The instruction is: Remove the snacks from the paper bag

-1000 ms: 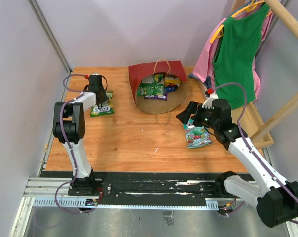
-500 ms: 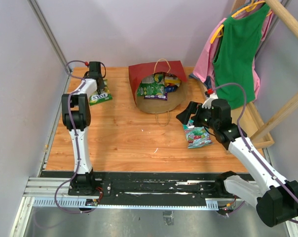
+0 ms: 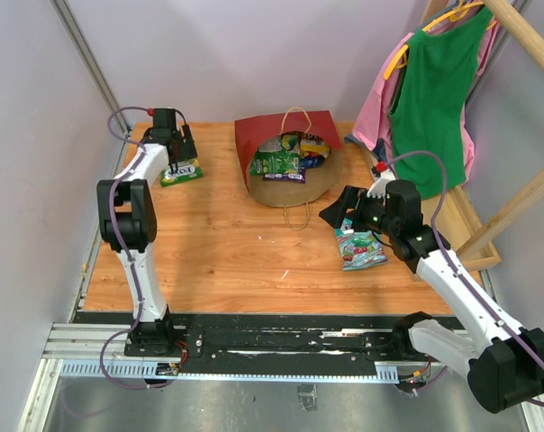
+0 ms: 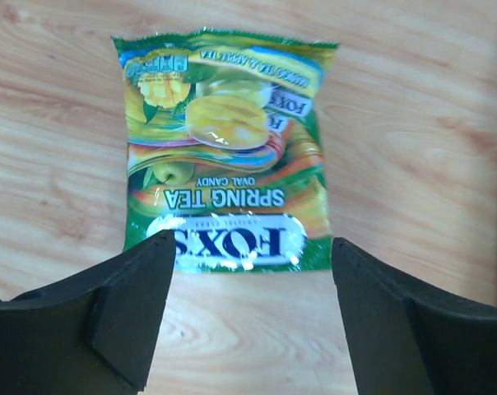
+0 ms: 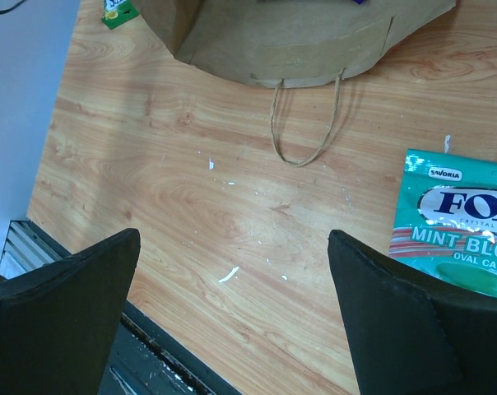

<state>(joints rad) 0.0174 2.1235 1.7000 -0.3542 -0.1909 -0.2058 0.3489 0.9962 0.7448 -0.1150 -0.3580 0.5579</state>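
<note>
Left tool (image 4: pixel 250 280) spread wide, pinching nothing. Green-yellow packet (image 4: pixel 224 148) flat on bench (image 3: pixel 227 243), just beyond my fingertips, not gripped. Right tool (image 5: pixel 234 239) fully spread, empty, over bare wood. Teal packet (image 5: pixel 462 222) just right of it. Paper bag (image 3: pixel 285 184) ahead, mouth toward me, more snacks (image 3: pixel 279 164) inside. Green-yellow packet near bench's far-left corner, wall (image 3: pixel 38 180) close. Open wood between it and bag.
</note>
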